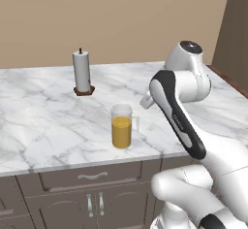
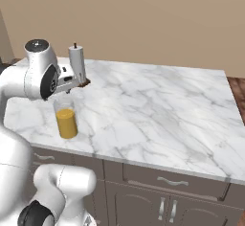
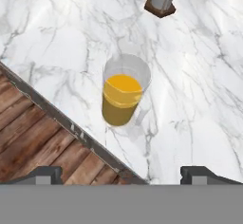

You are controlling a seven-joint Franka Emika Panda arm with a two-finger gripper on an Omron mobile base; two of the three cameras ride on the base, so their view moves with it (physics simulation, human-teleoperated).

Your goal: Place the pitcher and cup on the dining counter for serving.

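While the pincer (image 3: 121,174) hangs spread wide and holding nothing, its two dark tips far apart at the bottom of the hand view, the pitcher (image 3: 122,95) stands upright at about twelve o'clock from it, apart from both tips. It rests on the marble surface (image 1: 43,121) near the front edge, with orange juice filling roughly its lower half. From the left base view it sits just at nine o'clock of the arm's forearm. Beyond the pitcher, at about eleven o'clock from it in that view, a paper towel roll (image 1: 82,72) stands on its brown base, well apart.

Judged from this, the first half of the job looks done: the pitcher is set down on the surface and released. What seems left is the green cup, which has yet to join the pitcher there.
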